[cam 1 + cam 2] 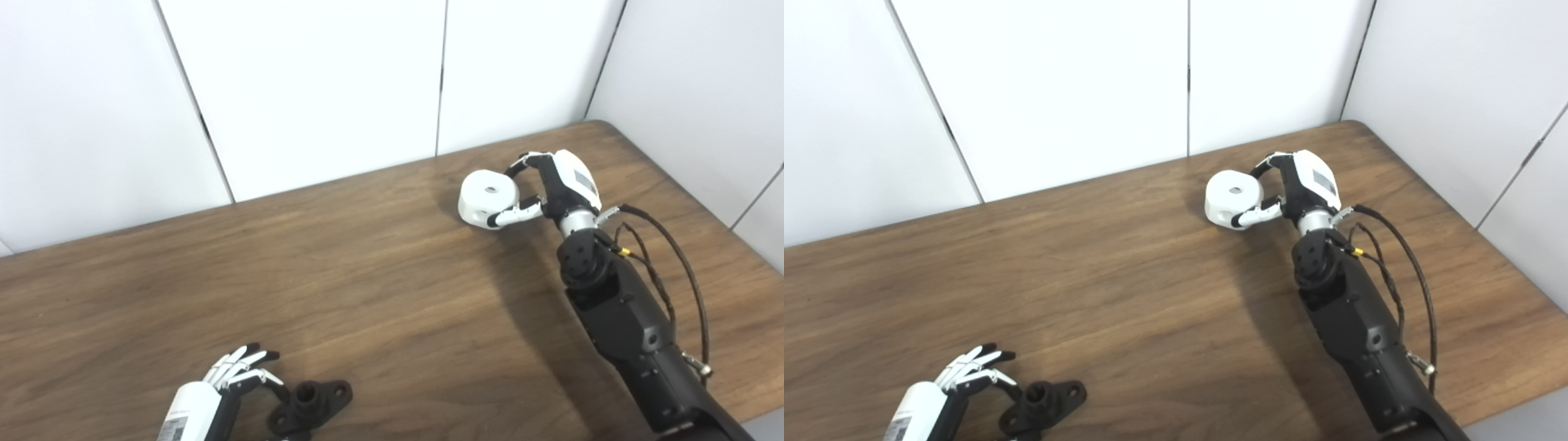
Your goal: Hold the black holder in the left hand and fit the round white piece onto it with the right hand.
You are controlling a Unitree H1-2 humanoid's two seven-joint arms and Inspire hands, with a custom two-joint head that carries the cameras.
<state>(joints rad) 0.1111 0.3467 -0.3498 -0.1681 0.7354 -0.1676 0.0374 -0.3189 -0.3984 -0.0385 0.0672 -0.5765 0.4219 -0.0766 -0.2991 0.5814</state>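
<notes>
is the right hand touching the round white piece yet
Touching. In the left eye view the right hand has fingers curled against both sides of the round white piece, no gap showing.

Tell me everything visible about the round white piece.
The round white piece is a thick, smooth disc, plastic by its look, with a hole in its top centre and another in its side. It sits far right on the wooden table, near the wall. The right hand closes on it, fingers at both sides.

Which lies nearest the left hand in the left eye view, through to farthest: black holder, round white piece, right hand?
1. black holder, just right of the left hand, front edge.
2. round white piece, far right.
3. right hand, just beyond it, fingers around it.
</notes>
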